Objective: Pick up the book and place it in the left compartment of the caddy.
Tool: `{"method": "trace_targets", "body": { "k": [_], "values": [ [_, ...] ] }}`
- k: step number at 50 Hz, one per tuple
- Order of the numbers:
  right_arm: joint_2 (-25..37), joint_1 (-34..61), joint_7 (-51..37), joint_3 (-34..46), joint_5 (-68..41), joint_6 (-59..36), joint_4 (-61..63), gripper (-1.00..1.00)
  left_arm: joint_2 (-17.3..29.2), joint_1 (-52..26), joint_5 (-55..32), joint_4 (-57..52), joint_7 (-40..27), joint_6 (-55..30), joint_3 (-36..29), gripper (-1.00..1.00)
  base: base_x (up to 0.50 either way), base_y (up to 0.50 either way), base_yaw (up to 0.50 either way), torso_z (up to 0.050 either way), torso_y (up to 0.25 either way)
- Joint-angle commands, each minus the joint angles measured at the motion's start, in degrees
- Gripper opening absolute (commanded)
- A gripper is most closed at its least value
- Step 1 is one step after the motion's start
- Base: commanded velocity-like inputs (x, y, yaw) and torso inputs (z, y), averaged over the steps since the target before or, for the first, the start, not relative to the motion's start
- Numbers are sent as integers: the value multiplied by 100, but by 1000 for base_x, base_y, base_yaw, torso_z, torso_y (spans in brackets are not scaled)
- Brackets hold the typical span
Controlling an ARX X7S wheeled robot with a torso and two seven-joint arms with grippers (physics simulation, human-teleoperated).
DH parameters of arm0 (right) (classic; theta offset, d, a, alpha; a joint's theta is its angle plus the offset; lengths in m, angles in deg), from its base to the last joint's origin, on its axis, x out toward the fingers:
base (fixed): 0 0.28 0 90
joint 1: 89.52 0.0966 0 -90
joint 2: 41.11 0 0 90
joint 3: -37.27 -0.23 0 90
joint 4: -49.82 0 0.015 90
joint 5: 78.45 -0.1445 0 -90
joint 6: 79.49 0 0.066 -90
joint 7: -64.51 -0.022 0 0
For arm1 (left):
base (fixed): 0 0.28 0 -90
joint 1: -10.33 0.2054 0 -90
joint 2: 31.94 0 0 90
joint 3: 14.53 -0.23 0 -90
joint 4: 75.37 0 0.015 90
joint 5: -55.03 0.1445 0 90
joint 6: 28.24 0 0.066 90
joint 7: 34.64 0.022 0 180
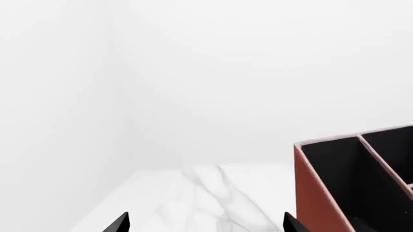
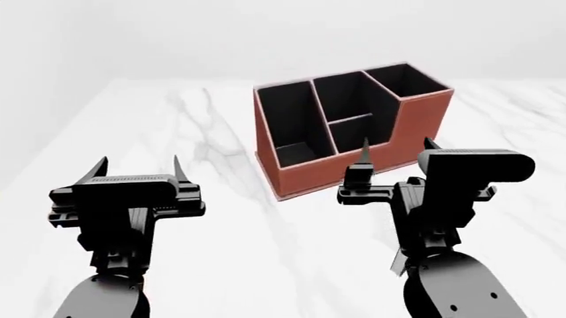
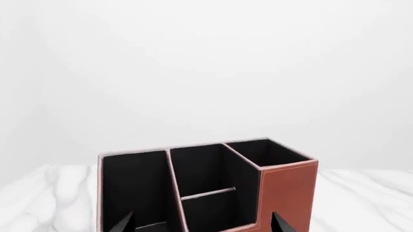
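Caddy (image 1: pixel 351 183) edge-cropped (wrist views)

Your machine, as seen from its head camera:

- Left arm (image 2: pixel 111 265): all black, matte. A rounded, bulbous forearm shell narrows into a blocky wrist stacked from ribbed and slotted parts.
- Left gripper (image 2: pixel 140 167): a wide flat crossbar with a finely ridged top face, and two thin, pointed black jaws, one at each end of that crossbar.
- Right arm (image 2: pixel 442 265): same black finish; its rounded forearm shell carries a few small pale dots like screw heads.
- Right gripper (image 2: pixel 396 154): two slim pointed jaws, with a boxy black housing with rounded corners just beside the outer one.

In both wrist views, only the black triangular tips of your jaws show.
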Motion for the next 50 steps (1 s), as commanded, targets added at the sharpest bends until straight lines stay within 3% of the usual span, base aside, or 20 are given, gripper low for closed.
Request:
{"method": "trace_targets", "body": {
  "k": [1, 37, 42, 47, 48, 50],
  "values": [
    [25, 17, -29, 7, -57, -20, 6, 100, 30, 10, -5, 22, -46, 65, 11, 100, 500, 0, 0, 0, 0],
    [98, 29, -135, 24, -203, 13, -36, 100, 102, 68, -35, 57, -155, 205, -40, 100, 486, 0, 0, 0, 1],
    [172, 523, -368, -73, -305, -1229, 251, 100, 122, 71, -44, 33, -170, 189, -37, 100, 0, 0, 0, 0, 2],
    [208, 1656, -609, -355, -631, -3775, 1111, 100, 154, 67, -69, -28, -182, 132, -10, 100, 0, 0, 0, 0, 0],
    [282, 1737, -918, -603, -1262, -3800, 1034, 100, 155, 65, -70, -25, -187, 131, -9, 100, 0, 0, 0, 0, 0],
    [1229, 2308, -2637, -975, -2980, -3798, 103, 100, 153, 66, -76, -26, -196, 133, -8, 100, 0, 0, 0, 0, 0]
  ]
}}
